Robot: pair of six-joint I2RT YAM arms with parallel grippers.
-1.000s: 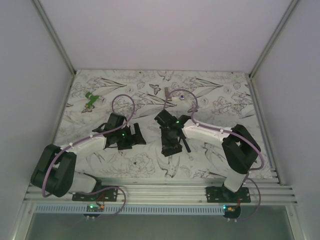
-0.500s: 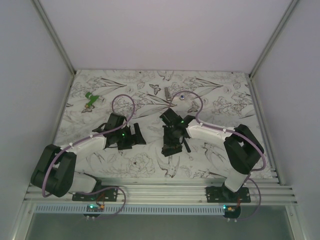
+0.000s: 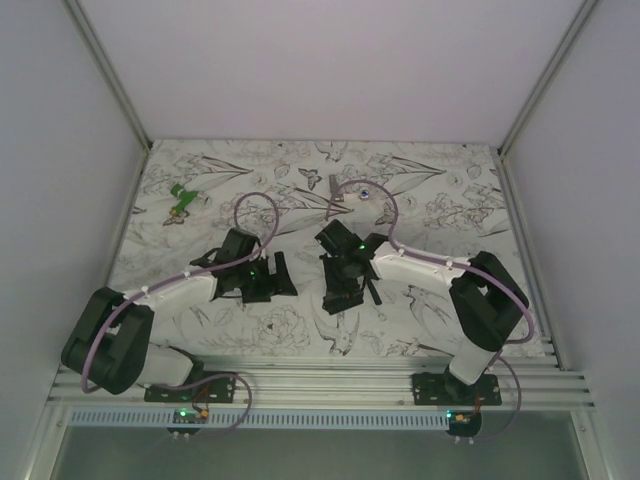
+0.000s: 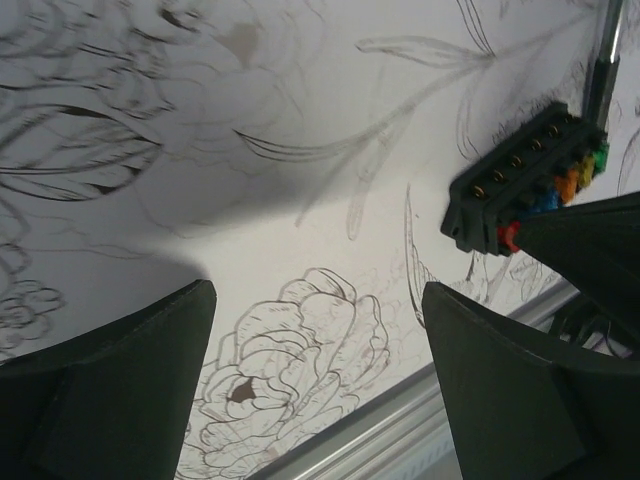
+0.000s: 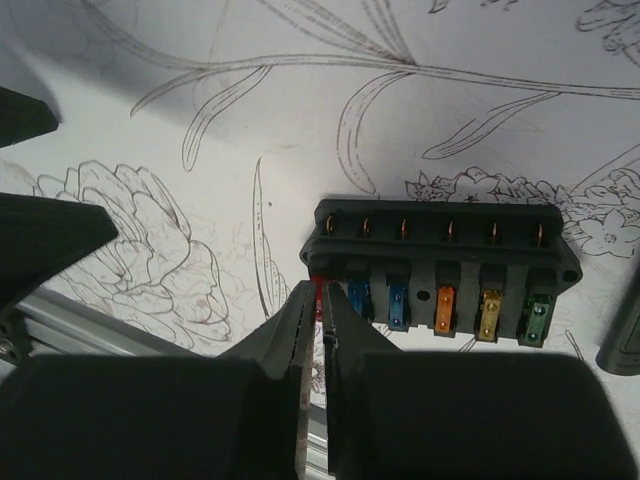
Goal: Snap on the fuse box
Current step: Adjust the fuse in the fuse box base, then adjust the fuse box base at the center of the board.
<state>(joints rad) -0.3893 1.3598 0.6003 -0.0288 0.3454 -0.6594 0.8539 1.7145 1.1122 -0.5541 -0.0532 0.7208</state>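
The fuse box (image 5: 440, 250) is a black block lying flat on the flower-printed table, with a row of red, blue, orange, yellow and green fuses along its near side. My right gripper (image 5: 318, 292) is down at its left end. Its jaws are shut to a thin slit, tips against the red fuse (image 5: 319, 290). From above, the right gripper (image 3: 345, 283) covers part of the fuse box (image 3: 340, 300). My left gripper (image 4: 318, 300) stands wide open over bare table with nothing between its fingers. The fuse box (image 4: 520, 185) lies to its upper right. The left gripper (image 3: 275, 277) is left of the box.
A metal shaft (image 4: 605, 50) lies just behind the box, and a dark object (image 5: 622, 340) sits at its right. A green piece (image 3: 181, 197) is at the back left and a small grey piece (image 3: 340, 196) at the back middle. The aluminium rail (image 3: 320, 385) borders the near edge.
My left arm has slid right, closer to the fuse box, its jaws slightly narrower. My right gripper has shifted a little over the box's left end.
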